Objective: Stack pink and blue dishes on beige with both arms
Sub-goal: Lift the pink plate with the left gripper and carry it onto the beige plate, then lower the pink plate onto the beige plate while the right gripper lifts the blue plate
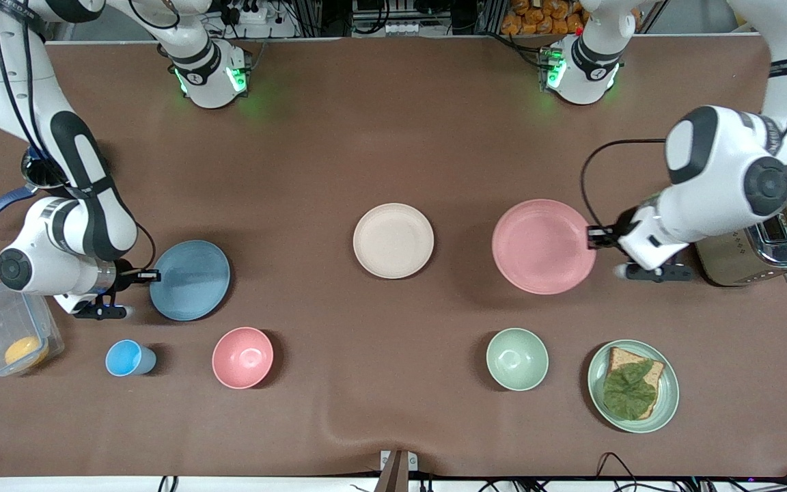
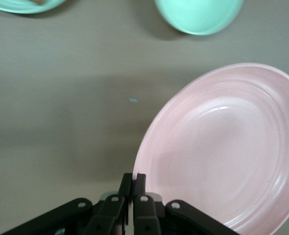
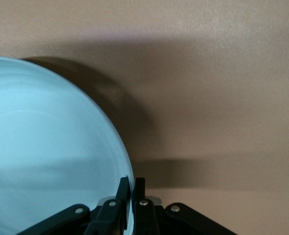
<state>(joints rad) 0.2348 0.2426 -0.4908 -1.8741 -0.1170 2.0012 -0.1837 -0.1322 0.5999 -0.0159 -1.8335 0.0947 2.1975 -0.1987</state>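
Note:
The cream-beige plate [image 1: 393, 240] lies flat at the table's middle. Toward the left arm's end, the pale pink plate [image 1: 542, 246] [image 2: 223, 152] is tilted and raised high off the cloth, throwing a shadow. My left gripper [image 1: 593, 237] [image 2: 133, 179] is shut on its rim. Toward the right arm's end, the light blue plate [image 1: 190, 280] [image 3: 46, 147] still lies on the cloth. My right gripper [image 1: 150, 275] [image 3: 132, 183] is closing on its edge.
Nearer the camera stand a small blue cup [image 1: 127, 358], a pink bowl [image 1: 242, 357], a green bowl [image 1: 517, 359] [image 2: 201, 14] and a green plate [image 1: 667, 403] with bread and lettuce. A toaster [image 1: 762, 249] sits by the left arm, a clear container [image 1: 7, 338] by the right arm.

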